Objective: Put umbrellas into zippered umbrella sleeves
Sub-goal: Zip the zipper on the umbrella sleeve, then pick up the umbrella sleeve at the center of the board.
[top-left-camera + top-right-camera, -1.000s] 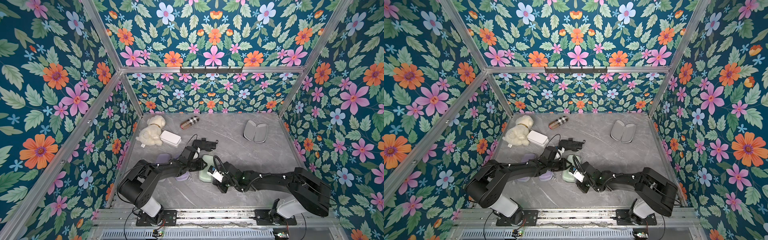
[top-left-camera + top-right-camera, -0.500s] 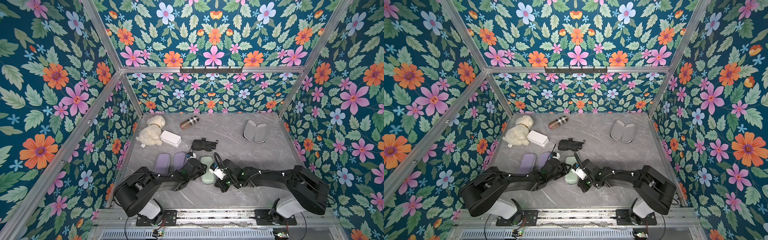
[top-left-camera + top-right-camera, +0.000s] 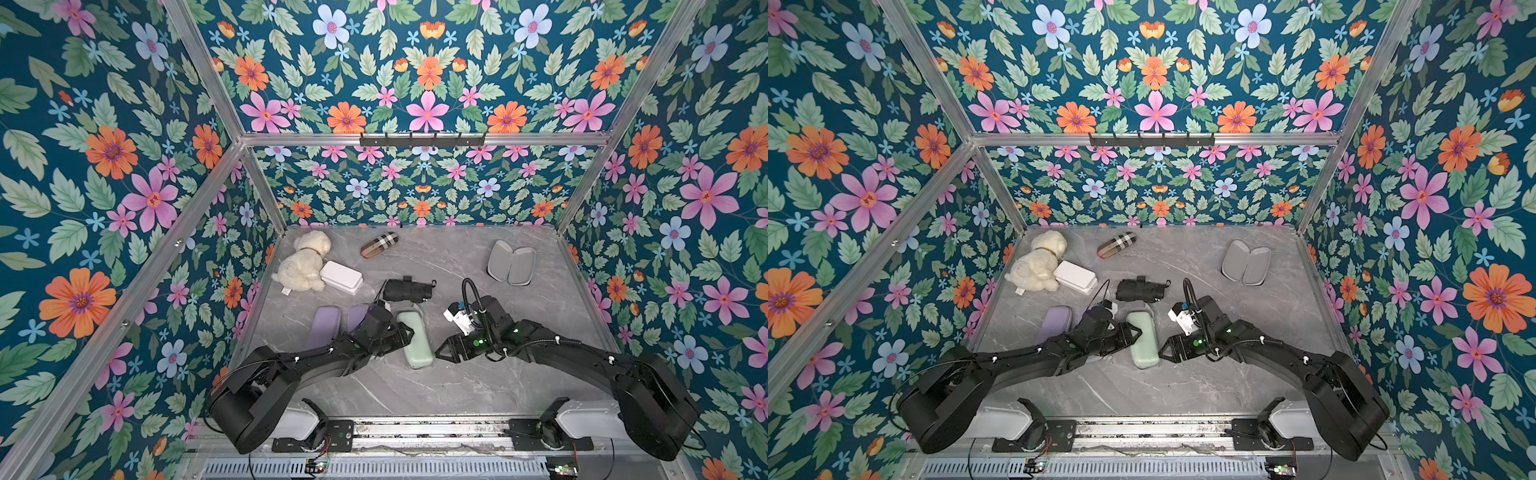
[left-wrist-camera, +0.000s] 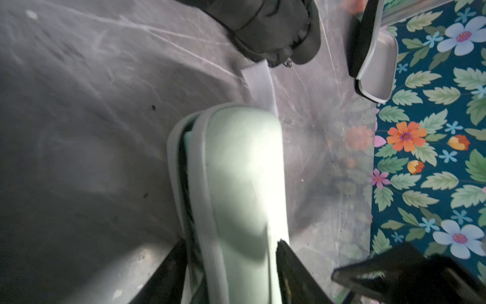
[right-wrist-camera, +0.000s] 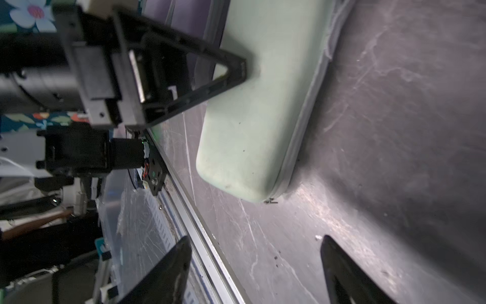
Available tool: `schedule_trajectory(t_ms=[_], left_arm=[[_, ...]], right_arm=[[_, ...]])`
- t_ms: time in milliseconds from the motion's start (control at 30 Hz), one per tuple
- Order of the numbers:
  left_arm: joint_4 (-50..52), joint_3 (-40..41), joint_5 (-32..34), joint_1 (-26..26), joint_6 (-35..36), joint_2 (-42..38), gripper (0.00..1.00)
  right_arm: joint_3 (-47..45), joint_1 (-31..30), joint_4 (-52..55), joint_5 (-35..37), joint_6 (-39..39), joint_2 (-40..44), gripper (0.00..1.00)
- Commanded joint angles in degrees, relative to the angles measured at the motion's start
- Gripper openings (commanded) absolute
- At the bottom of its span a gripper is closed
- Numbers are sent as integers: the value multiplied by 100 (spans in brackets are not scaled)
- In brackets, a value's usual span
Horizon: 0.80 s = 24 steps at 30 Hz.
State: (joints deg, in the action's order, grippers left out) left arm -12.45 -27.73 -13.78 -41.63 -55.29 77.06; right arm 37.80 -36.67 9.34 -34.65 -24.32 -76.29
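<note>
The mint green sleeve [image 3: 413, 338] [image 3: 1142, 338] lies folded shut in the middle of the table, its zip pull [image 5: 271, 201] at the near corner. A narrow gap [image 4: 184, 147] stays along one long edge. My left gripper [image 3: 405, 332] [image 4: 230, 242] is open, its fingers loosely on either side of this sleeve. My right gripper [image 3: 440, 355] [image 5: 255, 238] hangs open and empty just right of it. Behind lies the black umbrella [image 3: 407, 290] [image 4: 276, 29]. A lavender sleeve [image 3: 324, 326] lies to the left, and a second one [image 3: 357, 316] is half hidden by my left arm.
An open sleeve [image 3: 510, 262] with grey lining lies at the back right. At the back left are a plush dog [image 3: 303, 262], a white box [image 3: 341, 277] and a tan plaid capsule [image 3: 379, 245]. The metal rail [image 3: 415, 428] runs along the front edge.
My right gripper has opened and drawn back to the right, off the mint sleeve. My left gripper's jaws have spread wider around the sleeve.
</note>
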Motion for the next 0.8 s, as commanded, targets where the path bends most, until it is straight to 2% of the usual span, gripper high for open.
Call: schedule_trajectory(t_ms=[0, 133, 267, 500, 667, 767], left_arm=[[511, 80, -431, 117, 224, -283, 58], [397, 249, -545, 140, 114, -593, 67], [553, 395, -503, 138, 112, -787, 69], [-495, 947, -724, 131, -154, -700, 53], [-1516, 1252, -915, 94, -399, -175, 39], [-2154, 1396, -1007, -11, -597, 196, 28]], right_arm=[[28, 12, -363, -326, -920, -234, 79], [-29, 12, -1182, -411, -1598, -640, 81], [69, 10, -1248, -348, -1621, -872, 83], [421, 15, -1116, -435, -1206, -1358, 84], [594, -5, -1327, -770, -1029, -2041, 84], [641, -141, -1507, -939, -890, -2343, 79]])
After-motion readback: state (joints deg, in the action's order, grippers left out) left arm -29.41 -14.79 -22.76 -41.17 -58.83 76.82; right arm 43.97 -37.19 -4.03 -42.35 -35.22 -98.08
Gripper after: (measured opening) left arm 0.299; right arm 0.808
